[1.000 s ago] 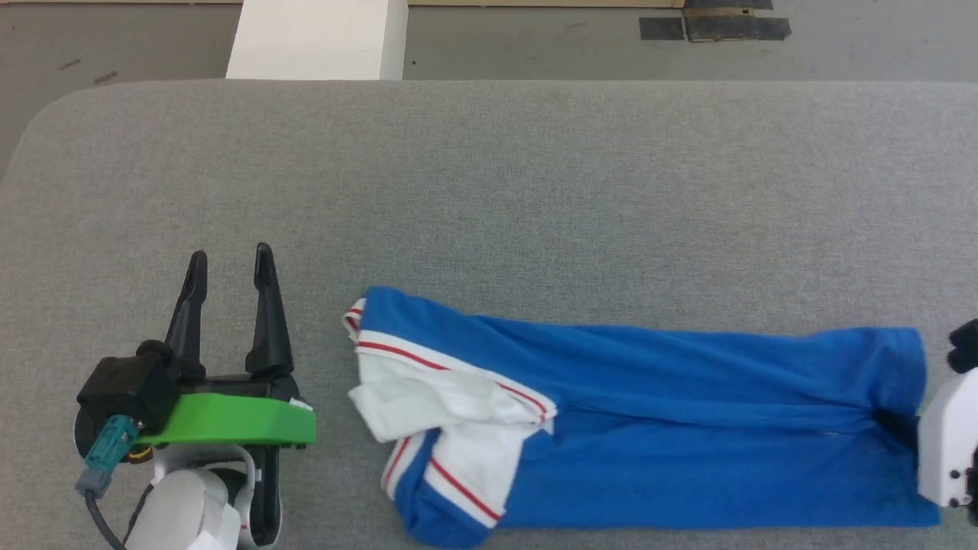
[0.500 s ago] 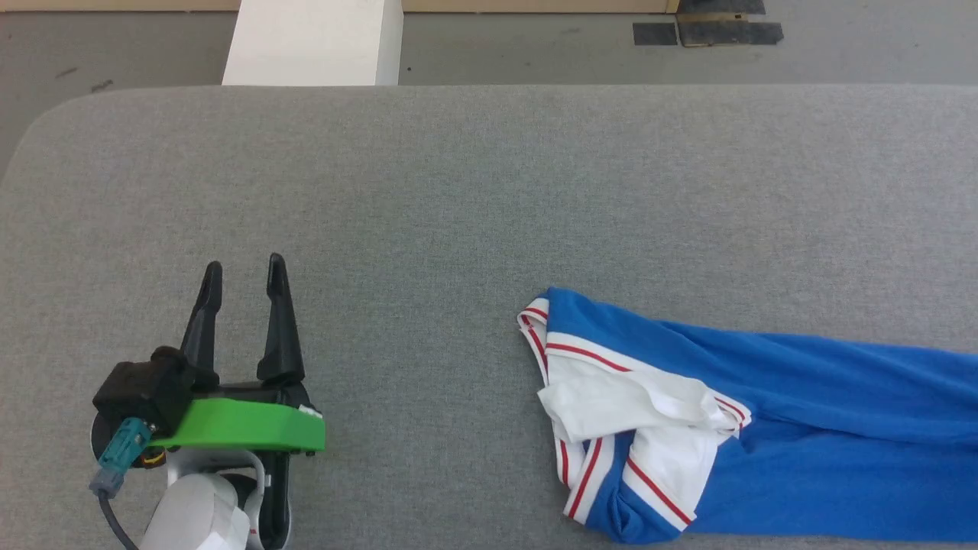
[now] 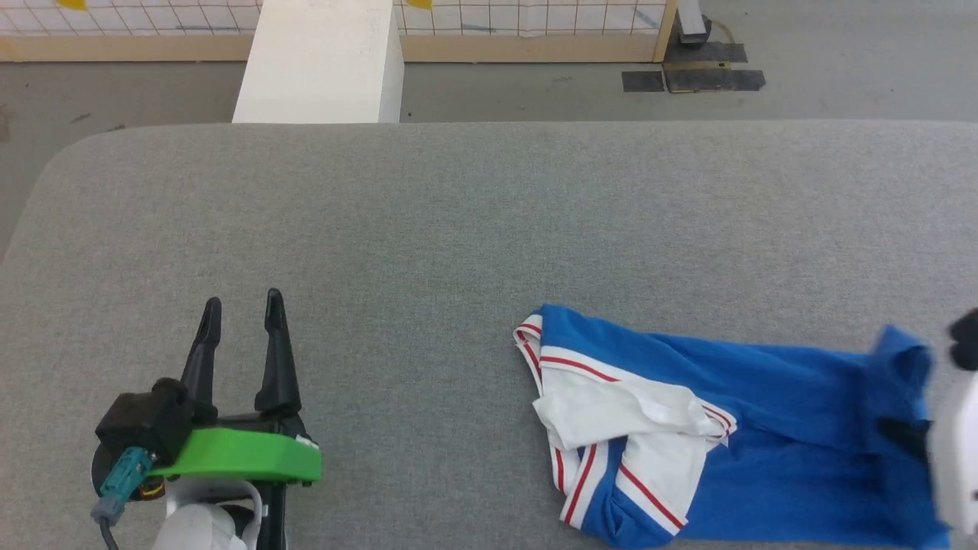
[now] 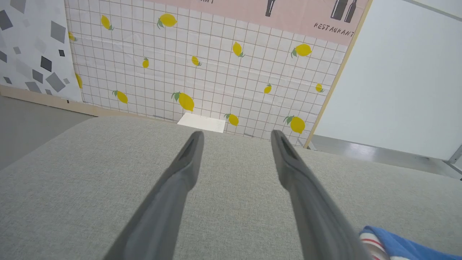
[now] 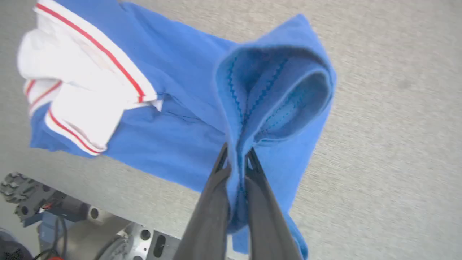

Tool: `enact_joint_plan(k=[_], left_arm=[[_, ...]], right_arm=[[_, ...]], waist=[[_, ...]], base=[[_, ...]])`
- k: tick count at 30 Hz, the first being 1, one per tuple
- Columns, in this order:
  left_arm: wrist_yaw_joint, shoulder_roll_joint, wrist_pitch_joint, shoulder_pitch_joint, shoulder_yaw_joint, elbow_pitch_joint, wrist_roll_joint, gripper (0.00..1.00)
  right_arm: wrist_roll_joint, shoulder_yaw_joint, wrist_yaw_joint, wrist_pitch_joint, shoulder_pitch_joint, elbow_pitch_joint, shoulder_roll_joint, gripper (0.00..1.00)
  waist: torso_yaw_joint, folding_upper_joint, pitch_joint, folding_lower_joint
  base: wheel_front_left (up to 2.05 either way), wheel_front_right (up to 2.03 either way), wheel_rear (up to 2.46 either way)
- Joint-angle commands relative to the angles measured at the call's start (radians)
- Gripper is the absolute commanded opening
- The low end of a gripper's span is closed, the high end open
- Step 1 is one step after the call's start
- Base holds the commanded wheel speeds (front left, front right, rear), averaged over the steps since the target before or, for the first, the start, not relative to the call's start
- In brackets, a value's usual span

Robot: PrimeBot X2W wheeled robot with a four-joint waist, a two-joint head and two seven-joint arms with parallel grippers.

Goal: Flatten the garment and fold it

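Note:
The garment (image 3: 764, 451) lies bunched lengthwise on the grey padded table (image 3: 458, 229), near its front right. It is royal blue, and its white sleeves with red-striped trim (image 3: 611, 416) point left. My right gripper (image 5: 237, 153) is shut on the blue hem (image 5: 274, 90), which it holds up in a loop above the cloth. In the head view its white body (image 3: 955, 458) sits at the right edge beside the raised hem (image 3: 898, 367). My left gripper (image 3: 241, 302) rests open and empty over bare table, well left of the garment. A striped corner of the garment (image 4: 393, 245) shows beside the left gripper (image 4: 237, 135).
A white block (image 3: 317, 61) stands on the floor beyond the table's far edge. Behind it runs a lemon-patterned grid wall (image 4: 216, 72), and black tape (image 3: 691, 76) marks the floor. Part of my base (image 5: 54, 213) shows below the table's near edge. Bare table stretches across the left and far side.
The garment has been dragged to the right, away from my left gripper. Its hem end is now lifted off the table and curled over. The head view has tilted up; my left gripper stays put.

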State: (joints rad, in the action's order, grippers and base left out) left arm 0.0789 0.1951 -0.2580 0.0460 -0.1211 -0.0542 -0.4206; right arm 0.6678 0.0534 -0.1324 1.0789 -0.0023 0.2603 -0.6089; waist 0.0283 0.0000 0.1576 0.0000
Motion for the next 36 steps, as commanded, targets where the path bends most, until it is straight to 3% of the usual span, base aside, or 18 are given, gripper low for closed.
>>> enact_joint_plan(k=[1,10,11,14,21,22,23,28,31,36], left_arm=[[-0.009,-0.004,-0.004,-0.007,0.0,0.001,0.003,1.0],[-0.038,-0.022,-0.004,0.003,-0.007,0.017,0.008,1.0],[-0.044,-0.029,-0.004,0.005,-0.007,0.013,0.014,1.0],[-0.048,-0.038,-0.004,0.001,-0.006,0.014,0.019,1.0],[-0.06,-0.065,-0.004,0.003,0.0,0.018,0.029,1.0],[-0.062,-0.067,-0.004,0.003,0.002,0.019,0.03,1.0],[-0.063,-0.069,-0.004,0.003,0.004,0.021,0.032,1.0],[-0.071,-0.078,-0.004,0.008,0.009,0.03,0.04,1.0],[-0.08,-0.079,-0.004,0.009,0.014,0.042,0.047,1.0],[-0.087,-0.077,-0.004,0.013,0.014,0.05,0.052,1.0]], right_arm=[[0.014,-0.028,0.002,0.001,-0.014,0.02,0.032,0.0],[-0.002,-0.252,0.002,-0.085,-0.154,-0.035,0.21,0.0],[-0.024,-0.303,0.002,-0.117,-0.203,-0.092,0.247,0.0],[-0.047,-0.331,0.002,-0.158,-0.24,-0.161,0.29,0.0],[-0.12,-0.395,0.002,-0.239,-0.278,-0.349,0.36,0.0],[-0.129,-0.402,0.002,-0.252,-0.282,-0.367,0.364,0.18],[-0.14,-0.413,0.002,-0.263,-0.289,-0.384,0.366,0.98],[-0.145,-0.487,0.002,-0.29,-0.329,-0.376,0.373,1.0],[-0.104,-0.563,0.002,-0.279,-0.369,-0.267,0.36,1.0],[-0.099,-0.531,0.002,-0.307,-0.38,-0.159,0.337,1.0]], waist=[[0.005,0.0,0.0,0.0],[0.055,0.0,0.005,0.0],[0.075,0.0,0.015,0.0],[0.087,0.0,0.024,0.0],[0.108,0.0,0.045,0.0],[0.108,0.0,0.047,0.0],[0.107,0.0,0.049,0.0],[0.094,0.0,0.046,0.0],[0.061,0.0,0.024,0.0],[0.03,0.0,0.005,0.0]], base=[[0.0,0.0,0.0],[0.0,0.0,0.0],[0.0,0.0,0.0],[0.0,0.0,0.0],[0.0,0.0,0.0],[0.0,0.0,0.0],[0.0,0.0,0.0],[0.0,0.0,0.0],[0.0,0.0,0.0],[0.0,0.0,0.0]])
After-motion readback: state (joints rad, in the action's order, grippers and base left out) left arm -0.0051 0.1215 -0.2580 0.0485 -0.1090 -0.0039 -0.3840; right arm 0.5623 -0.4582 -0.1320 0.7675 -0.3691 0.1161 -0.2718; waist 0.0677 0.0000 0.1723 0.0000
